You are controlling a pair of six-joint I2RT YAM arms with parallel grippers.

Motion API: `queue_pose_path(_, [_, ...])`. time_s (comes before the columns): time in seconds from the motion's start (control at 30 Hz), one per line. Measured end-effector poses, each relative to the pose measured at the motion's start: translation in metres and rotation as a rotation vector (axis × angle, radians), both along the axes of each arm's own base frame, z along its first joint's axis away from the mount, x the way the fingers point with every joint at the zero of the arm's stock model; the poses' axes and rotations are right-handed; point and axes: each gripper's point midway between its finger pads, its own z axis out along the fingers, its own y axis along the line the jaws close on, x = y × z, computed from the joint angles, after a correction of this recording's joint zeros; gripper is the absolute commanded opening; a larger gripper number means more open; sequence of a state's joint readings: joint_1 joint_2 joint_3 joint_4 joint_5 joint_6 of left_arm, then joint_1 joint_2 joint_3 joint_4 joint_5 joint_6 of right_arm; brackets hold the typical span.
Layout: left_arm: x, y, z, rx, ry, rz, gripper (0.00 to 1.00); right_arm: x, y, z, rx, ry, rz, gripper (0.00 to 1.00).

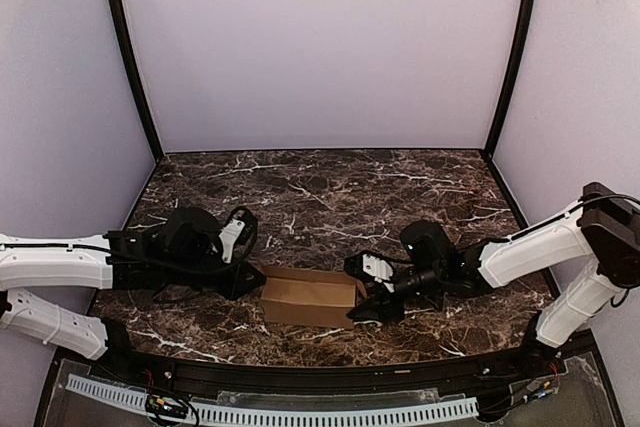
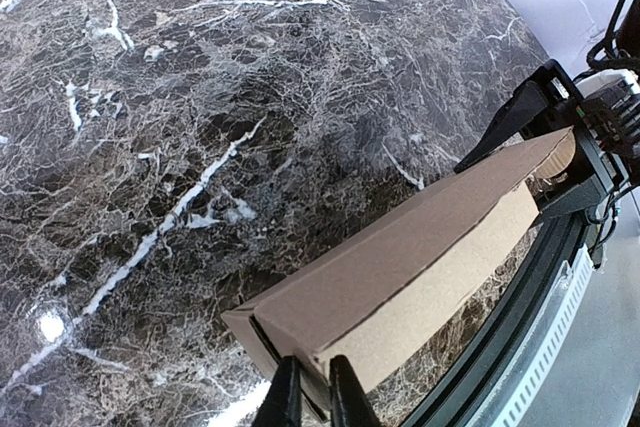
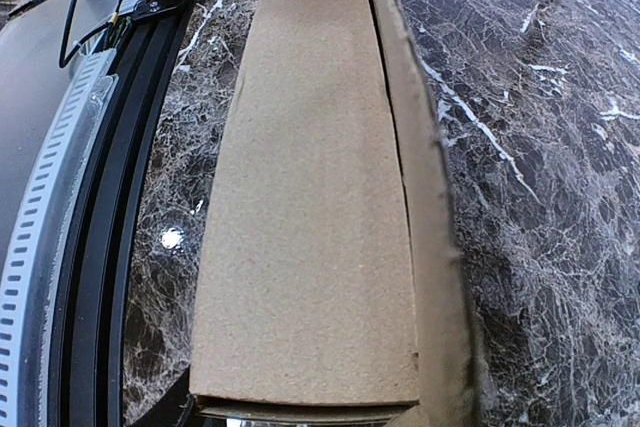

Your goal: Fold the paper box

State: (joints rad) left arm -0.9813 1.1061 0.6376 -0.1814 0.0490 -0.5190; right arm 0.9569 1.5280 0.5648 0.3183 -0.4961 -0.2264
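Note:
The paper box (image 1: 310,297) is a tan elongated carton lying on the dark marble table (image 1: 330,197) between both arms. In the left wrist view the paper box (image 2: 420,257) runs away from my left gripper (image 2: 308,397). Its two black fingers stand almost together, pinching the edge of the near end flap. My right gripper (image 2: 560,162) straddles the far end, one finger above and one below. From the right wrist the paper box (image 3: 310,197) fills the view, with a side flap standing up along its right edge. Only a dark bit of one finger (image 3: 165,412) shows there.
A black rail (image 1: 320,372) and a white perforated strip (image 1: 300,412) run along the table's near edge, close beside the box. Pale walls with black corner posts (image 1: 135,67) enclose the table on three sides.

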Motion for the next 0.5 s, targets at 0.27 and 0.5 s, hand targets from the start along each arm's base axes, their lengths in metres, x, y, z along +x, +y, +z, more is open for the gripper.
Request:
queue_pose_path(0.27, [0.0008, -0.0002, -0.0018, 0.015, -0.011, 0.009, 0.08, 0.0001, 0.0001, 0.0001, 0.0, 0.001, -0.001, 0.14])
queue_pose_path(0.5, [-0.0012, -0.0005, -0.0052, 0.04, -0.033, 0.013, 0.08, 0.0001, 0.0004, 0.0001, 0.0, 0.001, -0.004, 0.17])
